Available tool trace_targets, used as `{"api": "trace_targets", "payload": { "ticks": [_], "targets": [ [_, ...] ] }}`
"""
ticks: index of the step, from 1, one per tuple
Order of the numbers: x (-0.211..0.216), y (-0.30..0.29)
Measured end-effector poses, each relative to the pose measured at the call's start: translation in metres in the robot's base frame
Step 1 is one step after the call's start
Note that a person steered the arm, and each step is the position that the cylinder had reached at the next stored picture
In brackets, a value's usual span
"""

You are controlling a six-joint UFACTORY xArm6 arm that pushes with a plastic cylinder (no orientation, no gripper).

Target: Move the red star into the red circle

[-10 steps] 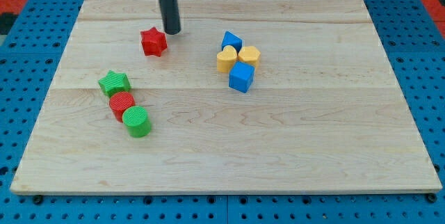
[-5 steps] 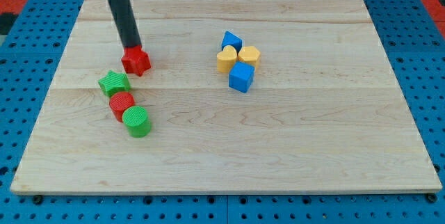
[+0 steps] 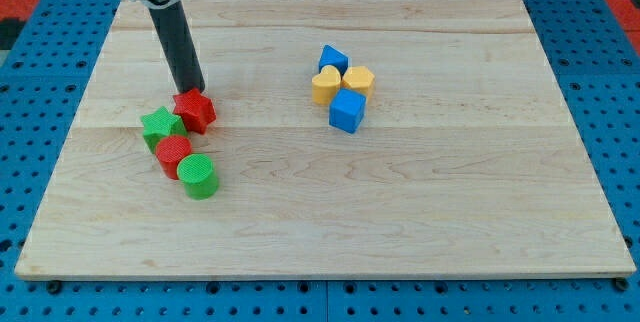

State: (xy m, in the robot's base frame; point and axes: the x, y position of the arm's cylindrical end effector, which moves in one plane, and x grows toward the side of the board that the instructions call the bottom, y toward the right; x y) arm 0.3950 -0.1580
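My tip [image 3: 191,94], a bare rod end with no hand to open or close, touches the top side of the red star [image 3: 195,111], and the red circle [image 3: 174,151] sits just below, a bit to the view's left.

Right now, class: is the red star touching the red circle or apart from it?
Touching, it seems: the red star sits against the red circle's upper edge, no board visible between, my tip behind it.

Red star [image 3: 195,111] and ribbed red circle [image 3: 174,152]; green star [image 3: 158,126], green cylinder [image 3: 198,176]; blue and yellow blocks; pale wood-grain tabletop [image 3: 420,202]; seemingly black rod.
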Motion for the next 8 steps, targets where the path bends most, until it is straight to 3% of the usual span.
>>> {"api": "trace_targets", "payload": {
  "ticks": [4, 6, 7, 8],
  "targets": [
    [0.051, 0.000],
    [0.040, -0.003],
    [0.025, -0.043],
    [0.049, -0.063]
  ]
}}
